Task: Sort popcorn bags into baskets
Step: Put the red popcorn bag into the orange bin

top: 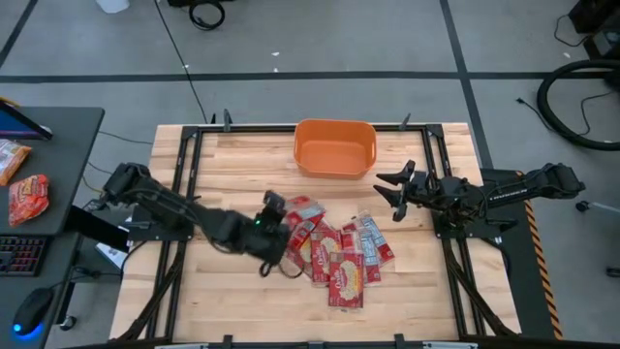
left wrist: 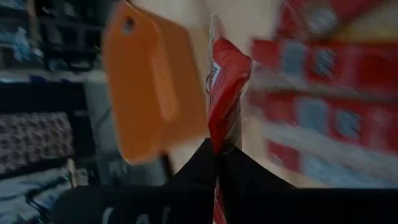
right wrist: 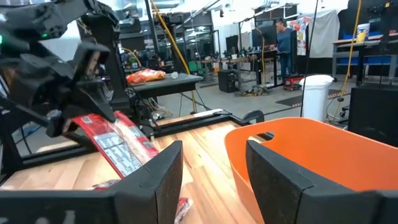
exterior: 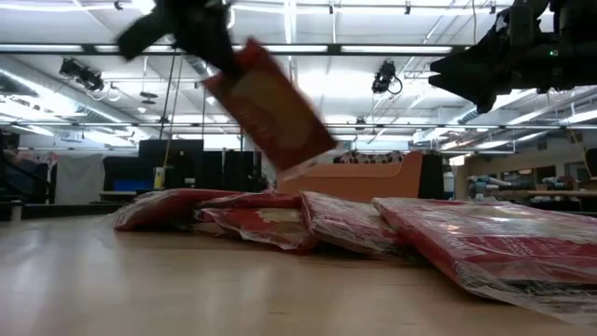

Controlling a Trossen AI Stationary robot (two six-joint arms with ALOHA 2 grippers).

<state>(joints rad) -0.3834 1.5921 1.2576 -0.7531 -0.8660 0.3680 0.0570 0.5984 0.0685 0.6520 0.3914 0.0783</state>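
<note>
While the right fingers (top: pixel 391 195) wait open, the left fingers (top: pixel 287 217) pinch a popcorn bag (exterior: pixel 276 107) above the pile.

Overhead, table-level, two wrist views.

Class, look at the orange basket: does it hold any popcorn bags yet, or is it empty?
Empty. In the high view the orange basket shows only its bare orange floor, and the popcorn bags lie heaped on the table outside it.

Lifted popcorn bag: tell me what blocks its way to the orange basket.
Nothing visible does. The left gripper holds the popcorn bag clear above the pile of bags, and bare table lies between it and the orange basket. The right gripper waits open, off to the side.
</note>
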